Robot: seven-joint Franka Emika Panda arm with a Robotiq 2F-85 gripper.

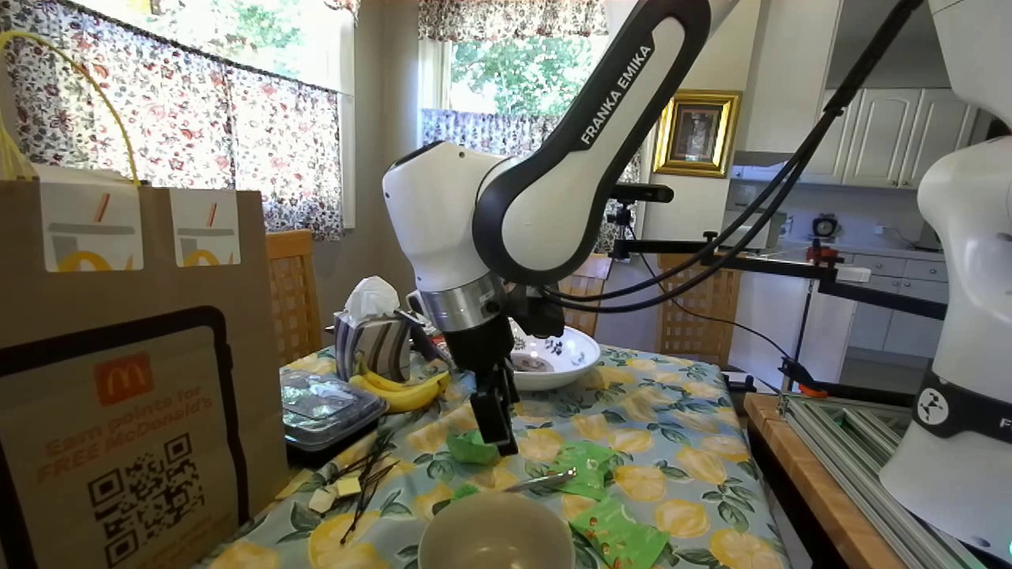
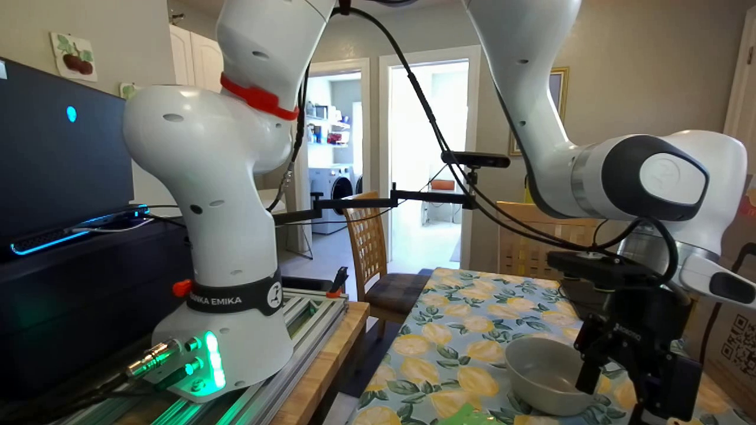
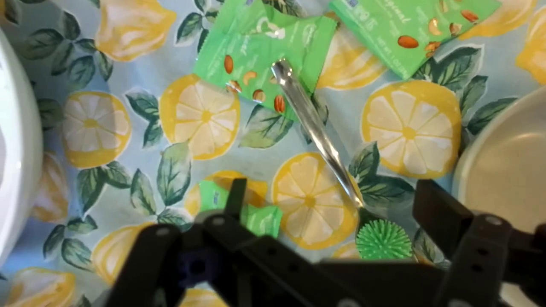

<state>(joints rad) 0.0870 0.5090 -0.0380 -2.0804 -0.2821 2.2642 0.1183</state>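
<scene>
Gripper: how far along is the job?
Looks done: positioning; the gripper hangs open, the metal utensil showing between its jaws in the wrist view. In hand: nothing gripped. Left, it seems: a grasp; the utensil lies one end on a green packet, a spiky green ball by the other.

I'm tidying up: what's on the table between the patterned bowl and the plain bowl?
The wrist view shows green snack packets, a metal utensil and a spiky green item.
</scene>
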